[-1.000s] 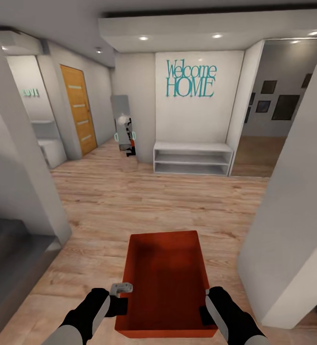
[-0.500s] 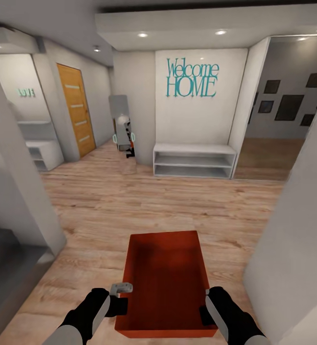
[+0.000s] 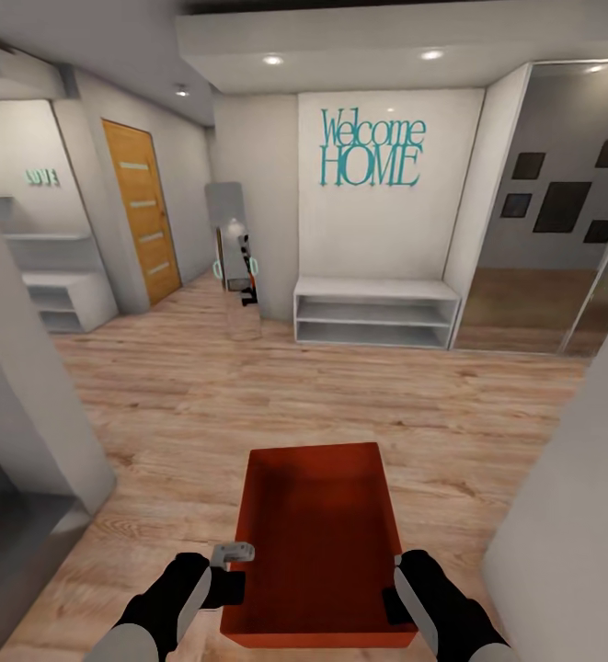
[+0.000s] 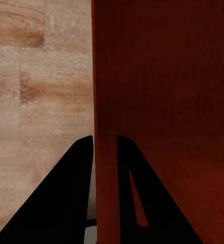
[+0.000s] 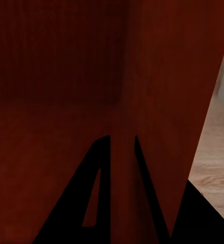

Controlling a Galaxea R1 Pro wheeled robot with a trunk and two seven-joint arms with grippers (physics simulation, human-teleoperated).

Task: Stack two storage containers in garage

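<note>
Storage container point(image 3: 317, 542): one red-orange open bin, held in front of my trunk at 6 o'clock in the head view, above the light wood-plank floor point(image 3: 248, 395). Its inside looks empty.
Left gripper point(image 3: 231, 586): it grips the left long wall of the container near the corner closest to me. In the left wrist view my two black fingers point(image 4: 73, 193) are clamped on this thin wall point(image 4: 105, 168), one outside over the planks, one inside.
Right gripper point(image 3: 397, 598): it grips the right long wall. In the right wrist view the fingers point(image 5: 94, 188) are closed on the wall point(image 5: 123, 152), with the red interior beside them.
Wall sign point(image 3: 371, 150): teal letters "Welcome HOME" on the white wall at 12 o'clock.
Bench shelf point(image 3: 375, 313): white, low, just under the sign.
Wooden door point(image 3: 141, 211): orange-brown, at 10 o'clock, in the left wall.
Mirror point(image 3: 233, 246): narrow, upright, between door and bench; a robot reflects in it.
Dark frames point(image 3: 561, 198): at 2 o'clock, on a grey wall.
Small sign point(image 3: 42, 176): teal "LOVE", at 10 o'clock.
</note>
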